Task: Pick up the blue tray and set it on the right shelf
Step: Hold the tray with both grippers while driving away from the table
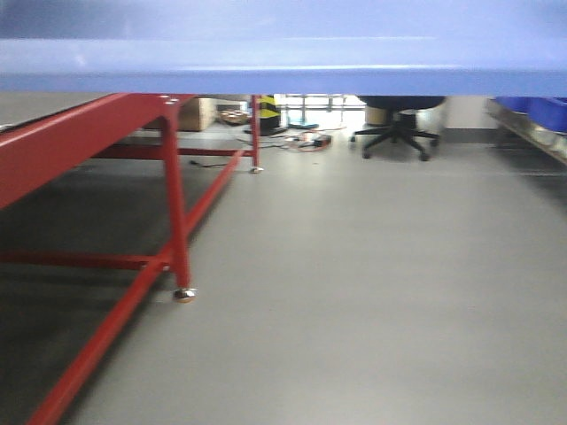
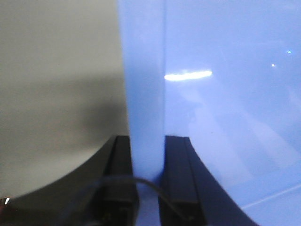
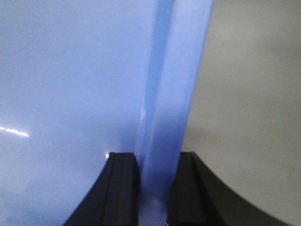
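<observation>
The blue tray (image 1: 283,53) is off the table and in the air, a broad band across the top of the front view with its long axis running side to side. Each short end is pinched by one arm. The left pincer (image 2: 146,141) is clamped on the tray's flared rim, one dark pad on either face of the wall. The right pincer (image 3: 157,157) grips the opposite rim the same way.

The tray is smooth, glossy periwinkle plastic, thin-walled, and catches a bright streak of lamp glare on its flat floor. The pads are matte black, straight bars.

The right shelf (image 1: 530,135) shows only as a sliver at the far right edge of the front view, a dull metal rack carrying darker blue bins (image 1: 547,111). So the goal lies off the tray's right end, on the right arm's side, and I judge the load must swing that way. The red-framed table (image 1: 173,195) stands to the left on grey floor.
</observation>
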Controlling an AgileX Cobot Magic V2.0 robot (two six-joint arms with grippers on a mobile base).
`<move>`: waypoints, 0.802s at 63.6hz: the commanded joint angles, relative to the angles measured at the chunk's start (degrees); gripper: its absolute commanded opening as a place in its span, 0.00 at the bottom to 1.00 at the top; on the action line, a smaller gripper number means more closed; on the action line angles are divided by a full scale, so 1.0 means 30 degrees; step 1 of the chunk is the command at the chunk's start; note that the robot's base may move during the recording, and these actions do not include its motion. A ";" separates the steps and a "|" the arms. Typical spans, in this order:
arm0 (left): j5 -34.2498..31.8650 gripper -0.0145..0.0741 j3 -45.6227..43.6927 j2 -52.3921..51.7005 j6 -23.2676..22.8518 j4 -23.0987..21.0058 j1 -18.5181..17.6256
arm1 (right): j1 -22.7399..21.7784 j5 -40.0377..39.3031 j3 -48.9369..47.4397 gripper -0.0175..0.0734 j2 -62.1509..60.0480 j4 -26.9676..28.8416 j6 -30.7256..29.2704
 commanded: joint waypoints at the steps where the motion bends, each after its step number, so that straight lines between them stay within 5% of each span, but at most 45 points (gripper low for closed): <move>1: 0.1710 0.11 -0.0534 -0.0477 0.0636 0.0608 -0.0103 | -0.0110 -0.1116 -0.0733 0.26 -0.0257 -0.0991 -0.0408; 51: 0.1710 0.11 -0.0534 -0.0477 0.0636 0.0405 -0.0103 | -0.0110 -0.1117 -0.0733 0.26 -0.0274 -0.0991 -0.0408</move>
